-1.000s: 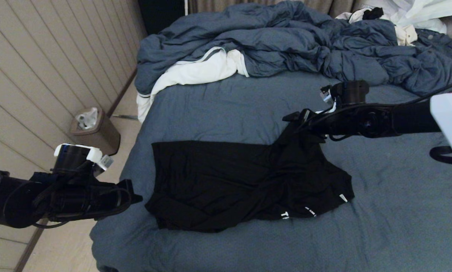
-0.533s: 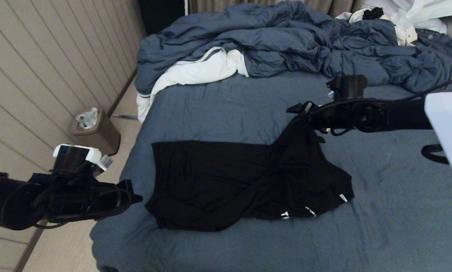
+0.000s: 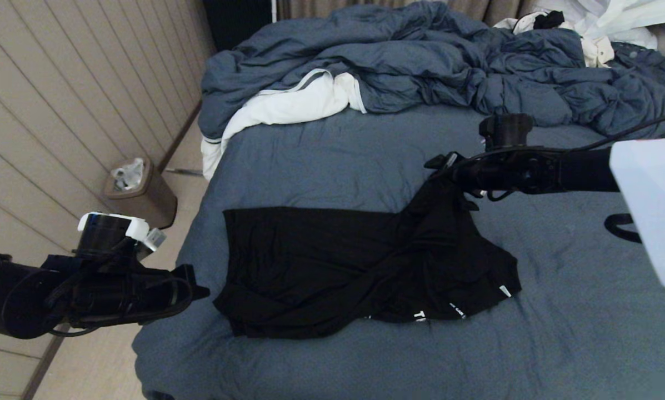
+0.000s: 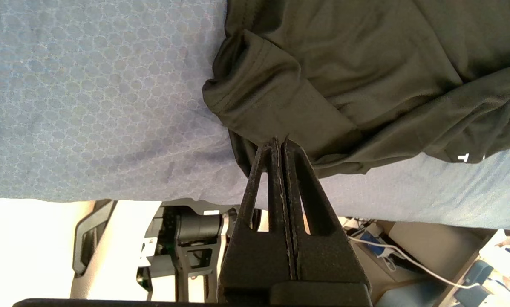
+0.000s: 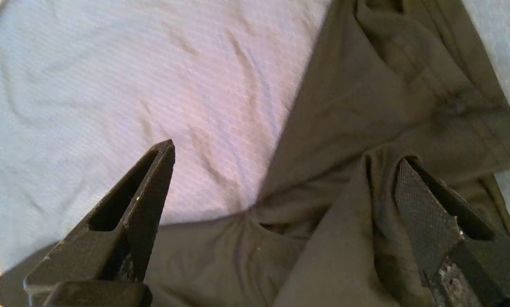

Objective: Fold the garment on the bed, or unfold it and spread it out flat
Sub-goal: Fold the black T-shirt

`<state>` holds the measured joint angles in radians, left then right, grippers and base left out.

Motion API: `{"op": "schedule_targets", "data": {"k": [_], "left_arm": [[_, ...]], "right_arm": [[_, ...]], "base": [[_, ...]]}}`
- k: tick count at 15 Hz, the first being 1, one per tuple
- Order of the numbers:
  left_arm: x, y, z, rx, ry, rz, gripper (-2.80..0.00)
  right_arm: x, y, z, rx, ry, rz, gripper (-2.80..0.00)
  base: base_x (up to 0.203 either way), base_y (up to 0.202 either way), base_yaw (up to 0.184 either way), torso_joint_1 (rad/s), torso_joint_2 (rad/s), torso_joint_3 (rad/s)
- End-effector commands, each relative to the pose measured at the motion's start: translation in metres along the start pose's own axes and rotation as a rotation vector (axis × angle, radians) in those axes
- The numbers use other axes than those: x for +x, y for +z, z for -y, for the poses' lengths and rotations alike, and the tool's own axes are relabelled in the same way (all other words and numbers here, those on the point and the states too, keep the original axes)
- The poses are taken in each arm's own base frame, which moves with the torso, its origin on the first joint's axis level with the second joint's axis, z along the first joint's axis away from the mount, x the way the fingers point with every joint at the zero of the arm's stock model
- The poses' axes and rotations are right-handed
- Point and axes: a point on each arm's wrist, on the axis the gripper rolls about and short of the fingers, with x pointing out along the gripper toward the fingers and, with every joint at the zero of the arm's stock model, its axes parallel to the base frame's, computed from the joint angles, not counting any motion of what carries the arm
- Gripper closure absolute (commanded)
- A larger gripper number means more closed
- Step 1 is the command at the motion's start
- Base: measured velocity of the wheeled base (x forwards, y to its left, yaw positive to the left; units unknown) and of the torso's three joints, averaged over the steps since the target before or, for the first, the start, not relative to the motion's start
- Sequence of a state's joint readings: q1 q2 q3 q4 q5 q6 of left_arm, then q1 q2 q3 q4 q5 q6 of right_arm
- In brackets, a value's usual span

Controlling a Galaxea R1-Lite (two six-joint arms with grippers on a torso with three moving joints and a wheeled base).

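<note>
The wide bed with its slate-blue sheet (image 3: 332, 161) carries everything, its rumpled blue duvet with white lining (image 3: 421, 66) bunched at the far end, which leaves the near half bare for laying cloth out. On that bare part lies the large black thin-jersey T-shirt (image 3: 321, 266), mostly flat towards my left, but drawn up into a peak at its far right corner. That peak rises to my right gripper (image 5: 280, 170), whose fingers stand wide apart; a fold of the cloth drapes over one finger (image 5: 425, 213), so I judge the corner is hanging there rather than pinched. White lettering (image 3: 418, 316) shows at the near hem. My left gripper (image 4: 280, 145) waits off the bed's near-left edge, fingers pressed together on nothing, pointing at the shirt's folded sleeve corner (image 4: 255, 85).
</note>
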<state>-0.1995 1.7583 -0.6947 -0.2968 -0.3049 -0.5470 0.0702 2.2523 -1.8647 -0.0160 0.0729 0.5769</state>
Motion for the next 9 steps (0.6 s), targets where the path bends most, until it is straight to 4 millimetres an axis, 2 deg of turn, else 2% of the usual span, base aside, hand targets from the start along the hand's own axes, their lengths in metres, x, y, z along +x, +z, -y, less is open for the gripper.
{"op": "schedule_targets", "data": {"k": [1, 9], "left_arm": [[0.0003, 0.0002, 0.0000, -0.003, -0.002, 0.000, 0.00], [0.0003, -0.0008, 0.0000, -0.002, -0.002, -0.003, 0.00]], "right_arm": [[0.0008, -0.0020, 0.0003, -0.001, -0.012, -0.021, -2.80], [-0.0055, -0.0001, 0.0000, -0.044, -0.012, -0.033, -2.80]], "base": [[0.000, 0.000, 0.000, 0.000, 0.00, 0.000], [0.000, 0.000, 0.000, 0.000, 0.00, 0.000]]}}
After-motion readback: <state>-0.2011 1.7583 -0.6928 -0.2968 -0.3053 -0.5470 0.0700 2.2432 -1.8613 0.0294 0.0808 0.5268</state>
